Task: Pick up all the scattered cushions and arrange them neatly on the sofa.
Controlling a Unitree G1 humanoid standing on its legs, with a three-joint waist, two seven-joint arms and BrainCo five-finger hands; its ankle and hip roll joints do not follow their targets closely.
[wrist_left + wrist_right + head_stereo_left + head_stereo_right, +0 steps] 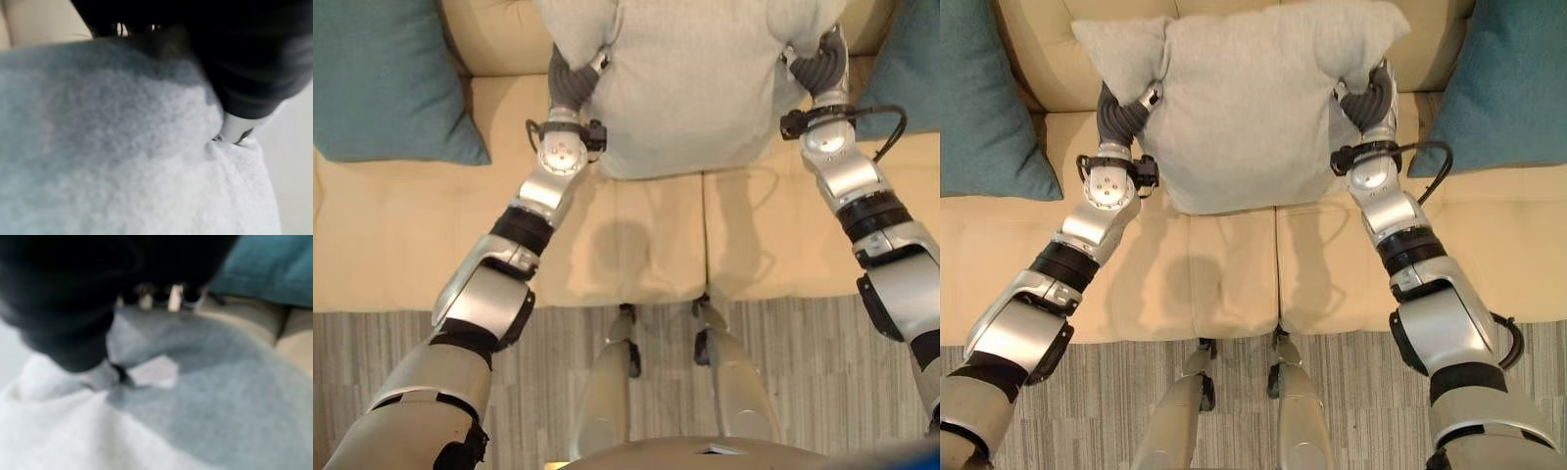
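Teal cushion (984,98) propped at sofa (1185,284) left end. Our left hand (1126,113) and right hand (1371,98) each pinch upper corner of grey cushion (1244,108), held over middle seat. Second teal cushion (1513,83) right. We judge placing step: next, lean grey against backrest, release.

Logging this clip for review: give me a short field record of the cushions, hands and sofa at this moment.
held item: light grey fabric cushion, over the sofa's middle
left hand: gripping the cushion's upper left corner
right hand: gripping the upper right corner
sofa: cream upholstered sofa
placed: teal cushions at the left end and right end
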